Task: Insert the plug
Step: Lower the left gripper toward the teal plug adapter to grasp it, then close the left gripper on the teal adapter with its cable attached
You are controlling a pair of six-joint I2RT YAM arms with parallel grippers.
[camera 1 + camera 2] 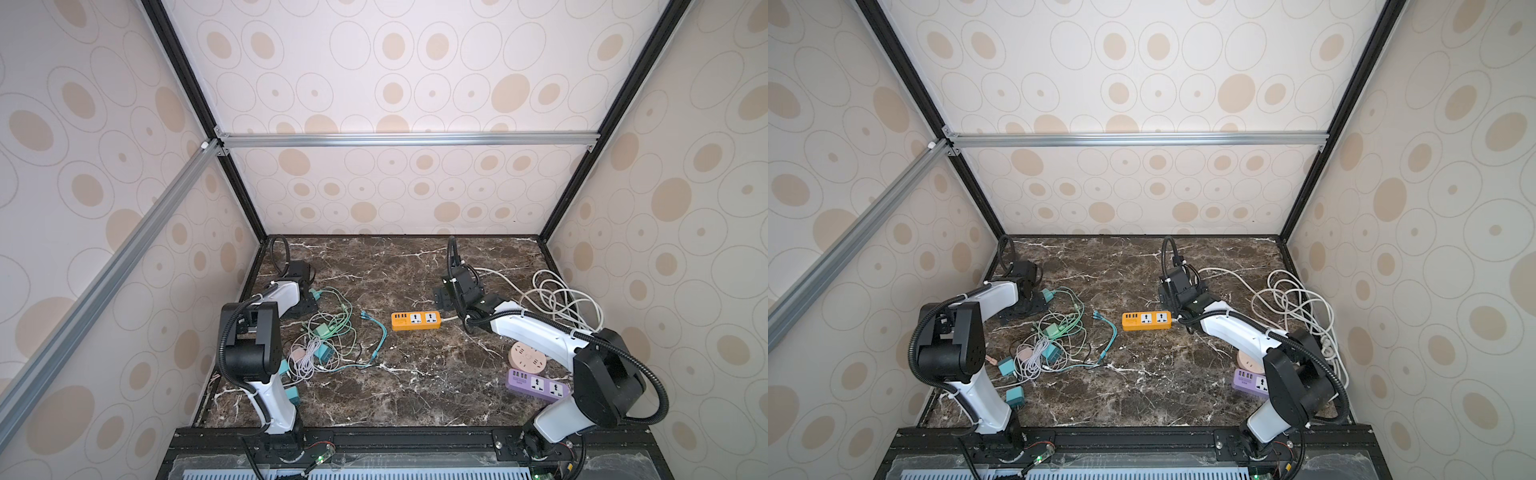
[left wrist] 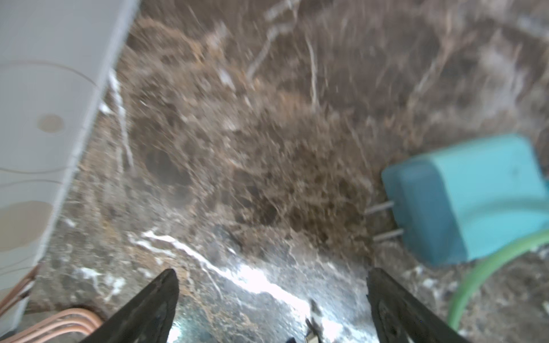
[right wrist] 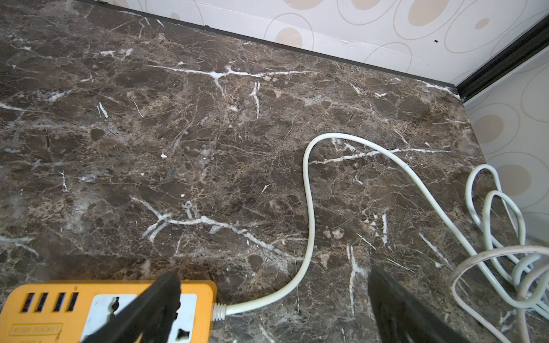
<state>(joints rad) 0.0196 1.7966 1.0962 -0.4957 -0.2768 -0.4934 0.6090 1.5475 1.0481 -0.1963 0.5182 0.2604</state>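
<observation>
An orange power strip [image 1: 415,321] [image 1: 1146,320] lies mid-table with a white cord [image 3: 309,208] leading off to the right. My right gripper [image 3: 273,274] [image 1: 444,298] hangs open just behind the strip's cord end, one finger above its end socket, and holds nothing. A teal plug [image 2: 475,196] [image 1: 316,294] lies on its side at the far left, its two prongs bare. My left gripper [image 2: 271,271] [image 1: 306,305] stands open just beside this plug, with only marble between the fingers.
A tangle of thin green and white cables with several teal adapters [image 1: 324,340] covers the left side. A purple power strip [image 1: 536,384] and a round pink socket [image 1: 528,359] sit front right under my right arm. White cable coils [image 1: 557,299] lie by the right wall.
</observation>
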